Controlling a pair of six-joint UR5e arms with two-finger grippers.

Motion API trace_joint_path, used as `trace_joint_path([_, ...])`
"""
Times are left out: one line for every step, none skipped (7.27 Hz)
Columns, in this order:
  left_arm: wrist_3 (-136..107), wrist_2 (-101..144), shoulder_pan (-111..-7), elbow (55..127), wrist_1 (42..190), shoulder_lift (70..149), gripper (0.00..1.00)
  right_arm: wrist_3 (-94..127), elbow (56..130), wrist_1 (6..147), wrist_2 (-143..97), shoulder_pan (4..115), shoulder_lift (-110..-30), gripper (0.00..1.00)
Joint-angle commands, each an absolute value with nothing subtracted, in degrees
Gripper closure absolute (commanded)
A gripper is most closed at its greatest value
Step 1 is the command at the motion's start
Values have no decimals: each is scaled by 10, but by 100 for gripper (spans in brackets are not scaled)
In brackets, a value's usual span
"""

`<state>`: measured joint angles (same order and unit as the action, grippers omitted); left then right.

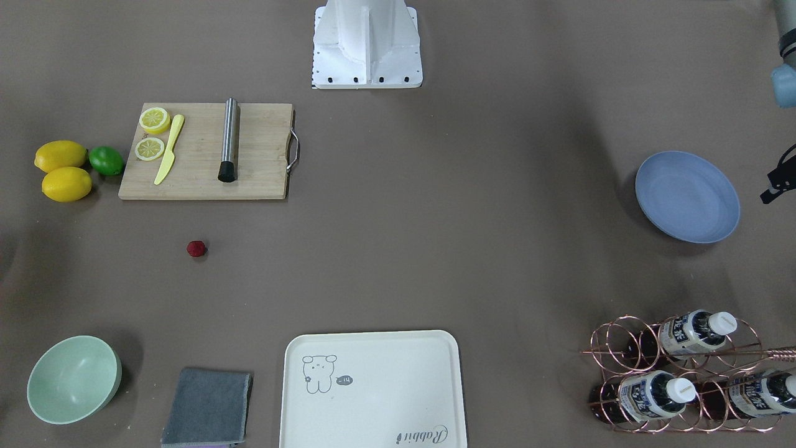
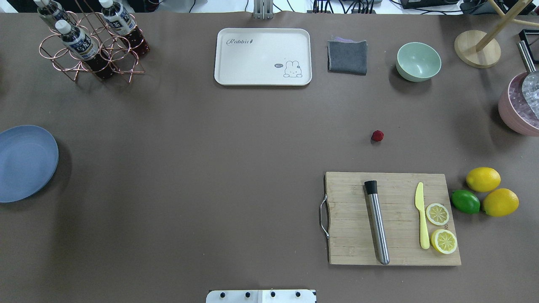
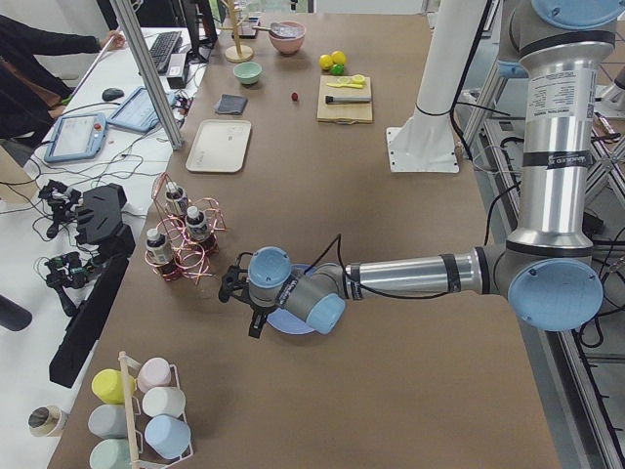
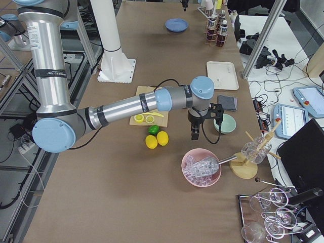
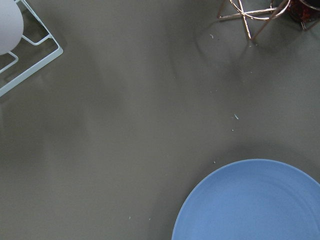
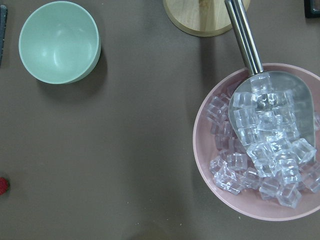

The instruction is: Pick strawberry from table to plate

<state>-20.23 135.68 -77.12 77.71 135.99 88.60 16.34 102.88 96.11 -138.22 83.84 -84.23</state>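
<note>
The strawberry [image 1: 196, 249] is a small dark-red berry lying alone on the table [image 1: 435, 236], between the cutting board and the grey cloth; it also shows as the berry [image 2: 377, 135] and at the left edge of the right wrist view [image 6: 2, 185]. The blue plate [image 1: 687, 196] sits empty at the far opposite end [image 2: 25, 163]. My left gripper [image 3: 234, 288] hovers over the plate's edge [image 5: 255, 200]; it is open. My right gripper [image 4: 194, 132] hangs above the table between the green bowl and the ice bowl; it is open too.
A wooden cutting board [image 2: 393, 219] holds a steel muddler, a yellow knife and lemon halves; two lemons and a lime [image 2: 465, 201] lie beside it. A cream tray [image 2: 262, 56], grey cloth [image 2: 347, 57], green bowl [image 2: 418, 61], pink ice bowl [image 6: 255, 145] and copper bottle rack [image 2: 90, 46] line the far side.
</note>
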Motion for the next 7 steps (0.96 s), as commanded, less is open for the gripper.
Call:
trace_joint_path([-266,1345,-722,694,1503,884,2,211,1030,932,-1382,820,-840,0])
trace_joint_path([-266,1342,-708,688,1522,869,3,233,1029,914,-1378,815,-839,0])
trace_joint_path([-265,1342,-703,686,1529,858,3,239,1030,906,-1378,814,-840,0])
trace_joint_path([-265,1346,-696,685,1546,847,4,239,1030,906,-1378,814,-839,0])
trace_joint_path([-266,1348,-694,686,1547,845,32,239,1031,906,-1377,813,-839,0])
trace_joint_path([-266,1348,-694,685,1546,845,62,239,1034,906,-1375,813,-839,0])
trace_joint_path([-266,1348,-694,685,1545,845,88,239,1035,906,-1375,813,-839,0])
